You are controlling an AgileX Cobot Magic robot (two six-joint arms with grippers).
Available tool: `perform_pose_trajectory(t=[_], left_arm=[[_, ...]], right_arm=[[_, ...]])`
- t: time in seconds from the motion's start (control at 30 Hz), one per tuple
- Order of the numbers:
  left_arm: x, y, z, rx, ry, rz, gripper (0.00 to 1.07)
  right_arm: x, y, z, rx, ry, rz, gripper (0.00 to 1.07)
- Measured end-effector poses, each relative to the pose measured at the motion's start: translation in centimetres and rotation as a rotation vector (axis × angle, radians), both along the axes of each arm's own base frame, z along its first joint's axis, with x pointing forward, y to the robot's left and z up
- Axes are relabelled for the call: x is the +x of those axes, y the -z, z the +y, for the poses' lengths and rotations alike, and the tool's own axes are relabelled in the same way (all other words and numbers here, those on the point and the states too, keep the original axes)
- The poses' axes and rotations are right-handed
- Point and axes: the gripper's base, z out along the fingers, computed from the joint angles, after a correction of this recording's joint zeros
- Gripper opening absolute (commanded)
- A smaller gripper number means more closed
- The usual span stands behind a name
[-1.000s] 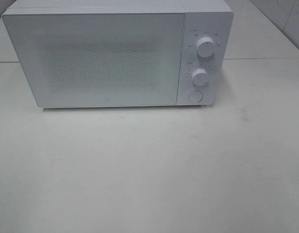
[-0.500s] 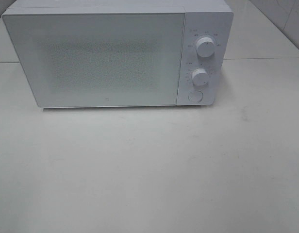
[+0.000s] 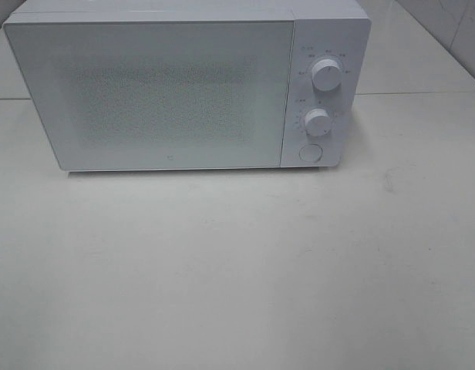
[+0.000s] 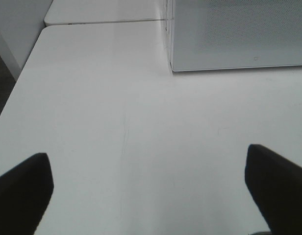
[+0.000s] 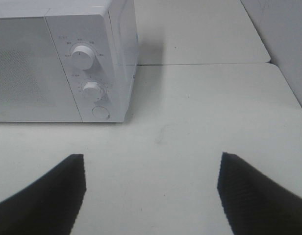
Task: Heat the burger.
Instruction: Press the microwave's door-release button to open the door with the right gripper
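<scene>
Nothing has moved since a second ago. Black left fingers (image 4: 23, 188) and right fingers (image 5: 53, 196), spread wide and released over the pale bench (image 3: 237, 270), show only in the wrist views. Overhead, the white boxy microwave oven (image 3: 187, 85) stands shut; its frosted door (image 3: 145, 123) hides whether the burger sits inside.

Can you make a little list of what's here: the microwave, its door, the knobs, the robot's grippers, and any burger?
microwave: white, at the back of the table
door: shut
controls: upper knob, lower knob, round button below them
left gripper: open, empty
right gripper: open, empty
burger: not in view
</scene>
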Motion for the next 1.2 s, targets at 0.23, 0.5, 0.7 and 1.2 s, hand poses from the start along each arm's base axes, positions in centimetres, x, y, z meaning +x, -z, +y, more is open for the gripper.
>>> perform_pose_trajectory(t=[0.23,0.5,0.7,1.2], left_arm=[[0.0,0.0,0.0,0.000,0.000,0.000,1.00],[0.0,0.0,0.0,0.000,0.000,0.000,1.00],[0.0,0.0,0.0,0.000,0.000,0.000,1.00],[0.0,0.0,0.0,0.000,0.000,0.000,1.00]], right_arm=[[3.0,-0.3,0.2,0.000,0.000,0.002,0.75],[5.5,-0.3,0.5,-0.001,0.000,0.012,0.75],[8.7,0.3,0.7,-0.001,0.000,0.023,0.75],[15.2,2.8,1.2,-0.010,-0.003,0.007,0.75]])
